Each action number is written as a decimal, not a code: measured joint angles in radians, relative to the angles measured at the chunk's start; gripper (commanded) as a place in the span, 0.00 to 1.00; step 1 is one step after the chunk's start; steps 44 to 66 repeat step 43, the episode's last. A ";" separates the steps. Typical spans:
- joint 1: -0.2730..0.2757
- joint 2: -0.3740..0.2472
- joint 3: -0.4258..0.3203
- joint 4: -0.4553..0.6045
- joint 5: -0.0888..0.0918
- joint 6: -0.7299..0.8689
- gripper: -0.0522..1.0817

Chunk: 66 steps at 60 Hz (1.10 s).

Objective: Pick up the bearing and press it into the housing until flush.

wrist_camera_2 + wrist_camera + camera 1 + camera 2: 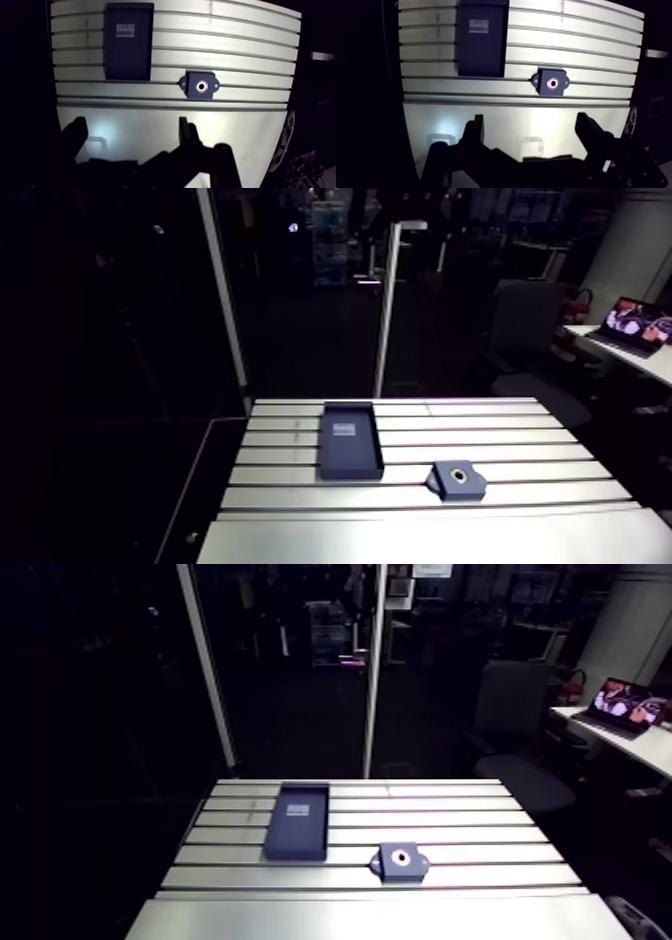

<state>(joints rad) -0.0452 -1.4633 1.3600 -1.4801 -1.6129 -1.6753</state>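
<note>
A small dark housing [551, 83] with a round bore ringed in a light colour lies flat on the slotted table [576, 45]; in the arm view the housing [458, 480] sits toward the front right. I cannot make out a separate bearing anywhere. In the wrist view my gripper [531, 119] hovers high over the table's smooth front strip, open, with nothing between its two dark fingers [477, 131]. The housing lies ahead of it, roughly in line with the gap and apart from it. The gripper does not show in the arm view.
A long dark blue tray [350, 440] with a pale label inside lies on the table [520, 433], left of the housing and a little further back. It looks empty apart from the label. The table's left edge drops into darkness.
</note>
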 measured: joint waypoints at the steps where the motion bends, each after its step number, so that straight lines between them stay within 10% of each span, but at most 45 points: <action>1: 0.000 0.000 0.000 0.000 0.000 0.000 0.05; 66: -0.002 -0.022 0.048 -0.027 0.002 -0.003 0.05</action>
